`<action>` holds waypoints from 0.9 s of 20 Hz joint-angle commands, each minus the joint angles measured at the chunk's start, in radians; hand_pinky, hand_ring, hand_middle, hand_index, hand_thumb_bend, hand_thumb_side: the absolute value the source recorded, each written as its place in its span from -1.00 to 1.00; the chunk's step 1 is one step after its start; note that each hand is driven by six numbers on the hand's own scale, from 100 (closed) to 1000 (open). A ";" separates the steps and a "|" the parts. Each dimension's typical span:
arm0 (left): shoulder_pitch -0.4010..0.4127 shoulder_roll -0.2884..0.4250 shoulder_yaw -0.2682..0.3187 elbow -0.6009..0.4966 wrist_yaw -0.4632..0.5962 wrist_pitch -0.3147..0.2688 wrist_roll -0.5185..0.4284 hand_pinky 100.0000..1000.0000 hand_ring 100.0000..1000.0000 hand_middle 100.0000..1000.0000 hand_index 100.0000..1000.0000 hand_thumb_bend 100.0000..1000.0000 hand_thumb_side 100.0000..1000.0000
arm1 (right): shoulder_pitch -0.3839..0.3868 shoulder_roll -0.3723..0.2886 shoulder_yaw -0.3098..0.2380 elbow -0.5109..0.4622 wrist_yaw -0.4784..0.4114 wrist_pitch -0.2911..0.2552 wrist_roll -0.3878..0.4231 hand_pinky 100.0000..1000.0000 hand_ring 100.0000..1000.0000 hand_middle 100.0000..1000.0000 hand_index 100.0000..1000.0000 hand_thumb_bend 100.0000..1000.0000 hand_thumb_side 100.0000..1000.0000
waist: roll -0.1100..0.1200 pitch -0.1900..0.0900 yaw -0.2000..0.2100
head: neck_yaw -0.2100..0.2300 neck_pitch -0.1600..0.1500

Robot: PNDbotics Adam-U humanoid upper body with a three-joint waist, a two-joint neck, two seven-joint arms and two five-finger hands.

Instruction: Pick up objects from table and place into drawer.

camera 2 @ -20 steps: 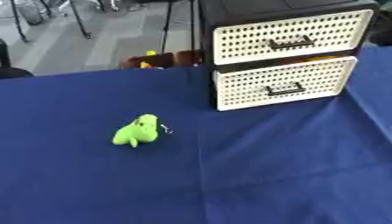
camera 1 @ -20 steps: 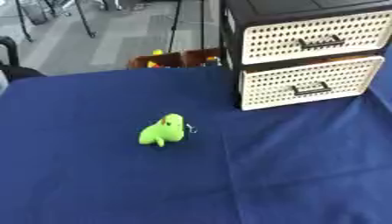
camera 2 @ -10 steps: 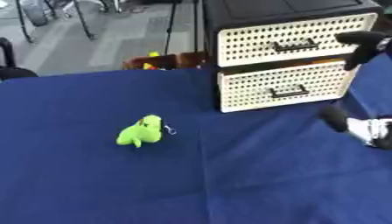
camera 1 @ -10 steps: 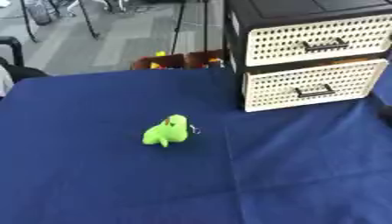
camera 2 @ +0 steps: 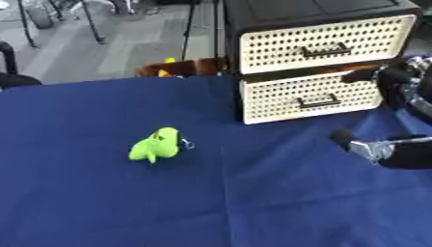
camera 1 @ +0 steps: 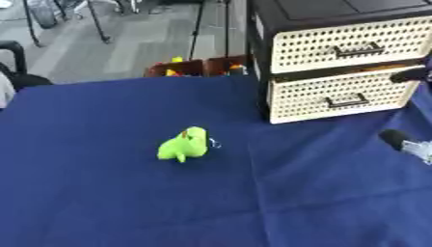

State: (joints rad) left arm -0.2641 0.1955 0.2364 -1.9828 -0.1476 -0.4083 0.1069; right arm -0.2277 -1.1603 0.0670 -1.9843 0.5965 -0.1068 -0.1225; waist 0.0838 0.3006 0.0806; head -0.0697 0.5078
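Right eye view: right robot hand (camera 2: pixel 397 144) enters at the right edge beside the lower drawer (camera 2: pixel 308 98), fingers spread apart, holding nothing. Green plush toy (camera 2: pixel 155 145) lies left of centre on the blue bench (camera 2: pixel 101 202). No legible writing.

A toy (camera 2: pixel 155 144) lies on the surface (camera 2: pixel 101 202), left of centre. A drawer unit (camera 2: pixel 317 53) stands on the far right part of the surface, one drawer (camera 2: pixel 325 36) above the other (camera 2: pixel 308 96). The right hand (camera 2: pixel 392 116) is at the right edge, beside the lower drawer, well apart from the toy. A box (camera 1: pixel 198 67) sits behind the surface.
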 commanded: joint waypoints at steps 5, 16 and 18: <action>-0.005 0.026 -0.004 -0.017 0.009 0.001 -0.008 -0.01 0.42 0.45 0.72 -0.80 0.92 | -0.013 -0.056 0.030 -0.016 0.027 0.031 0.106 -0.96 -0.56 -0.73 0.61 -0.35 0.08 | -0.005 -0.020 0.004 | -0.009 -0.007; -0.004 0.023 -0.011 -0.017 0.017 0.003 -0.019 -0.02 0.42 0.44 0.72 -0.83 0.92 | -0.134 -0.054 0.085 0.111 -0.063 0.080 0.268 -0.99 -0.58 -0.75 0.66 -0.37 0.00 | -0.008 -0.010 0.030 | -0.027 -0.016; -0.004 0.022 -0.011 -0.017 0.018 0.002 -0.020 -0.02 0.43 0.44 0.72 -0.84 0.92 | -0.160 -0.045 0.084 0.136 -0.076 0.084 0.298 -0.99 -0.59 -0.76 0.66 -0.25 0.05 | -0.008 -0.006 0.036 | -0.029 -0.020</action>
State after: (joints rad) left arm -0.2639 0.1955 0.2245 -1.9828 -0.1328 -0.4047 0.0900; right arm -0.3738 -1.1827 0.1607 -1.8620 0.5362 -0.0249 0.1582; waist 0.0813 0.3113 0.1164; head -0.0951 0.4983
